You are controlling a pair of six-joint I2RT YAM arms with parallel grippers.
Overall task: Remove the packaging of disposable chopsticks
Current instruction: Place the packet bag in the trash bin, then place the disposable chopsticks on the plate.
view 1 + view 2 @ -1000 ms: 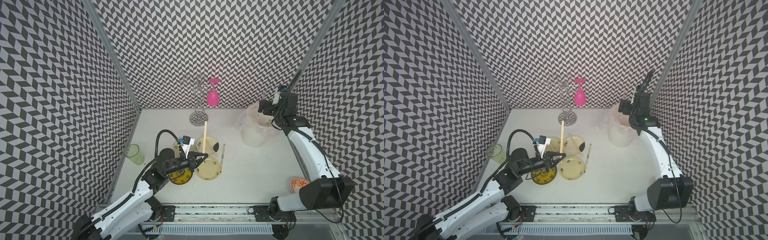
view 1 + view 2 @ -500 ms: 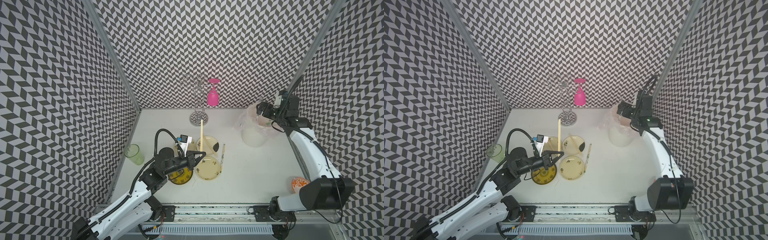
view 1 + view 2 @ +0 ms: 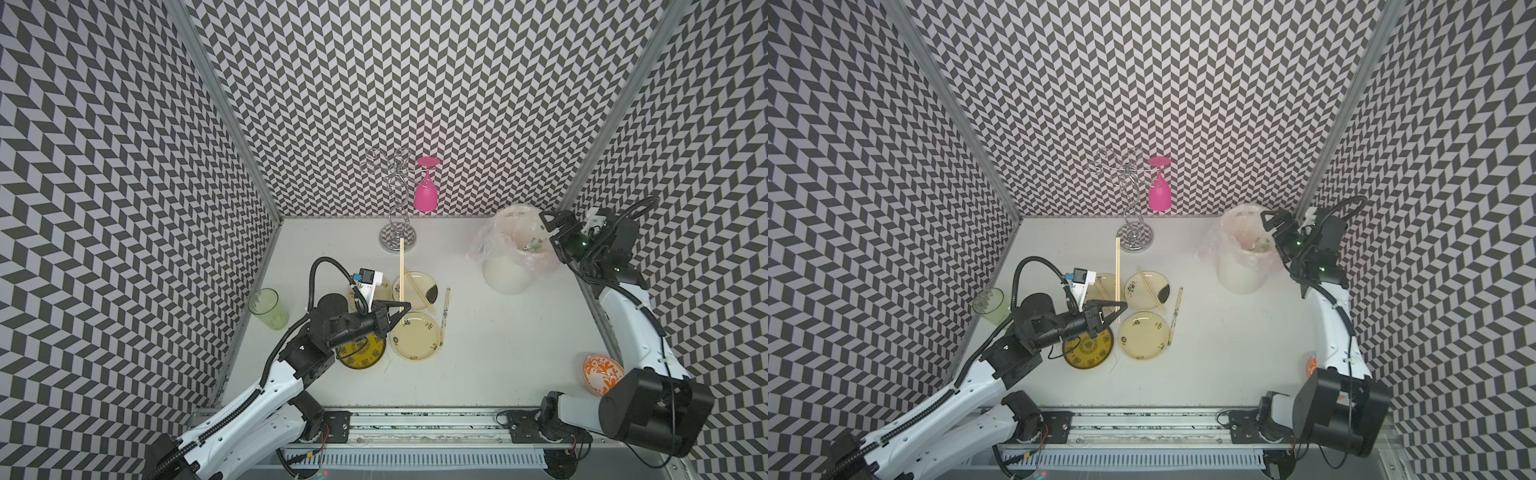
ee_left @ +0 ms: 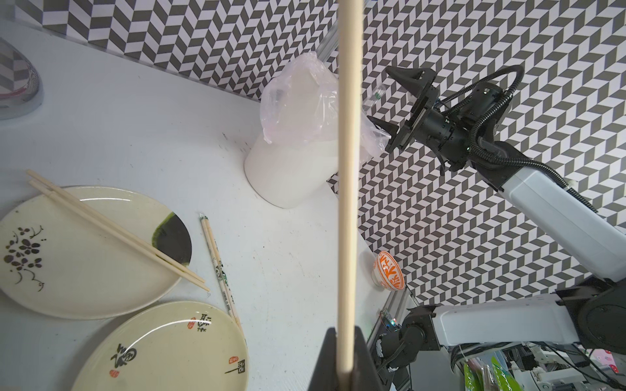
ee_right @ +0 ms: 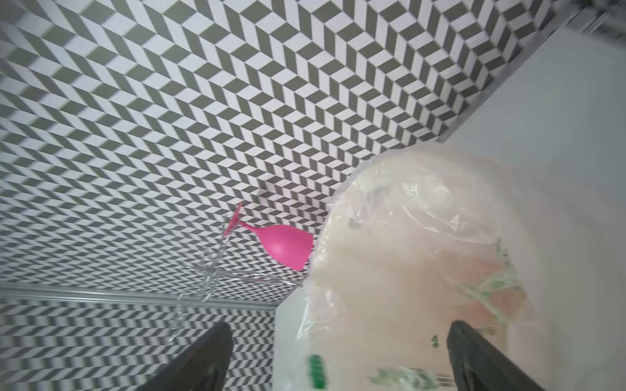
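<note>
— Chevron-patterned walls close in our white tabletop. Shall we place everything from the flowered plate?

— Let's. Our left tool sits at that plate's front-left edge, clamped tight on one end of a bare pair of chopsticks. The sticks reach past the plate's left side toward the back wall.

— And on the plate itself we see a second bare pair, lying diagonally across it.

— Yes. Just off the plate's right edge we have a wrapped pair flat on the tabletop, its clear packaging on, with small green and black print.

— Our right tool?

— Well behind and to the right of the plate, jaws spread wide with nothing between them. It is at the rim of the white bin, which is lined with a pinkish bag.

— Through that bag we make out crumpled sleeves with green print, inside the bin.
</note>
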